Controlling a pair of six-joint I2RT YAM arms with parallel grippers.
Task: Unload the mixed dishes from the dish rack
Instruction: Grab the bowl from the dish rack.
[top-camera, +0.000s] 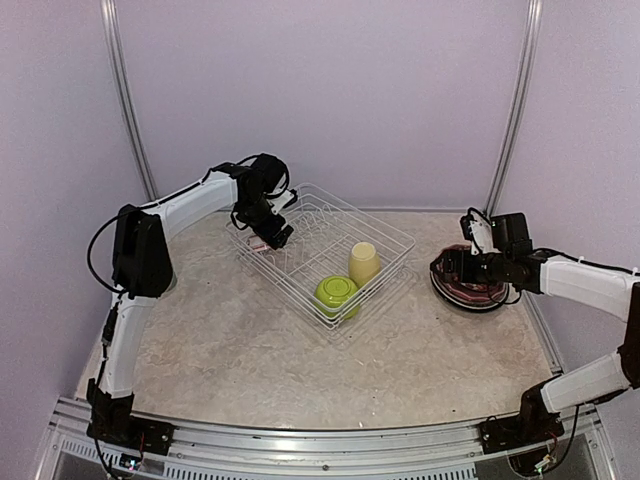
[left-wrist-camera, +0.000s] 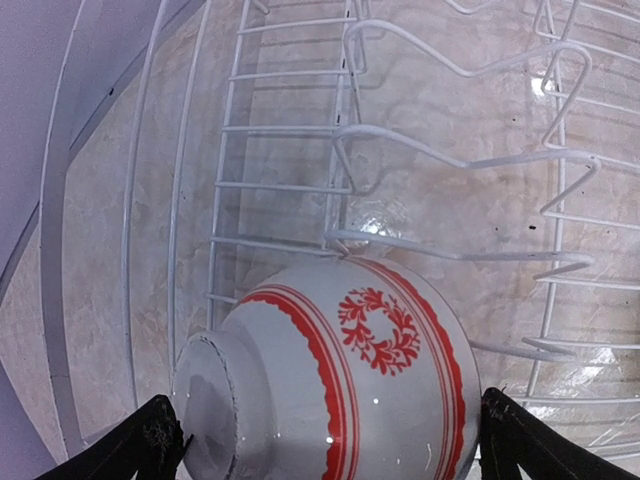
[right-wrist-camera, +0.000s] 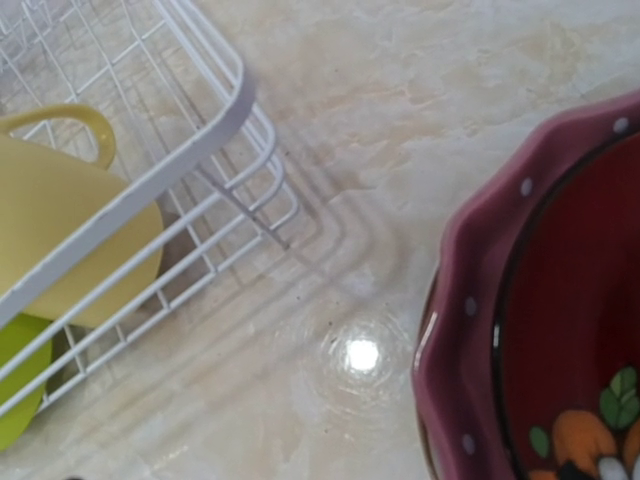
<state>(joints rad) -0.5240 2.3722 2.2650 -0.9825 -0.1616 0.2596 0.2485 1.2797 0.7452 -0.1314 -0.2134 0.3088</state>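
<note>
Dish rack (top-camera: 300, 262) of white wire cradles glossy red-white bowl (left-wrist-camera: 340, 390).

Left arm (top-camera: 190, 203), right arm (top-camera: 590, 282): white link shells, black joint housings, black cables looped alongside. Left pincer (left-wrist-camera: 330, 445) fingers (left-wrist-camera: 150, 448) black, tapered.

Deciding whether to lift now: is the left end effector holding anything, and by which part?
The left end effector holds nothing, only straddling the bowl, lying sideways in the rack: one finger at its foot, the other at its rim.
</note>
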